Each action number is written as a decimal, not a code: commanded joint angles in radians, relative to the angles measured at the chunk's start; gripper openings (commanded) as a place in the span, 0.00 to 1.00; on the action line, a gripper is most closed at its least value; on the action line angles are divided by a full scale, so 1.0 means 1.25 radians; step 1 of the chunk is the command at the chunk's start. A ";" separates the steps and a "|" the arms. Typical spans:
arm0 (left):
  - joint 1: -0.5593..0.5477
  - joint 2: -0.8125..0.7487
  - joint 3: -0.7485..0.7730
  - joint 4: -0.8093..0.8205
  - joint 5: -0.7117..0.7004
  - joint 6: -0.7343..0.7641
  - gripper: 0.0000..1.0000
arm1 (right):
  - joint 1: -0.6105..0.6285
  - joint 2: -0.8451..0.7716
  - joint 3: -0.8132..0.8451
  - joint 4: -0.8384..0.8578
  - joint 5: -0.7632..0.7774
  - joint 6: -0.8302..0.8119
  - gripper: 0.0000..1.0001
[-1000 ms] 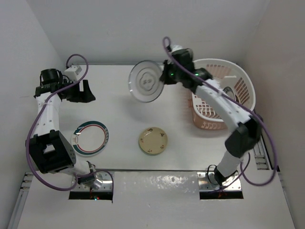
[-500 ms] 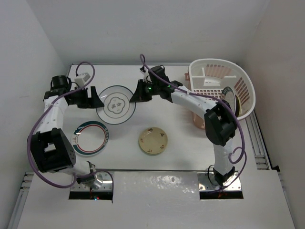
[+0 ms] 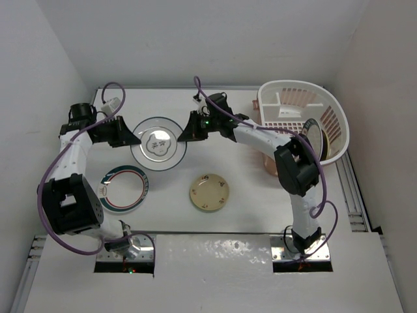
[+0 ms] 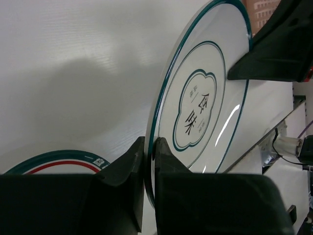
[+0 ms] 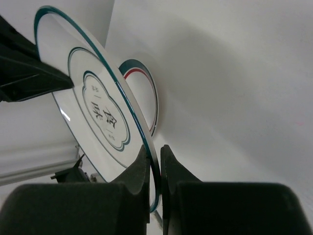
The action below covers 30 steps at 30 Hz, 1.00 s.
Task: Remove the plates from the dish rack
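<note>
A: Plate [image 3: 158,143] was held where?
B: Over the table [image 3: 169,104], left of its middle. It was pinched by the left hand [image 3: 133,139] at one rim and by the right hand [image 3: 182,134] at the opposite rim.

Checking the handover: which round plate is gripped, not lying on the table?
The white round plate with thin dark rings, rim pinched by the left end effector and right end effector; the teal-rimmed white plate and cream-tan plate lie flat.
</note>
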 commanded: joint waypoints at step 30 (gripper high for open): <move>0.375 0.103 0.031 -0.414 -0.184 0.656 0.00 | 0.022 -0.146 -0.008 -0.253 -0.022 -0.242 0.58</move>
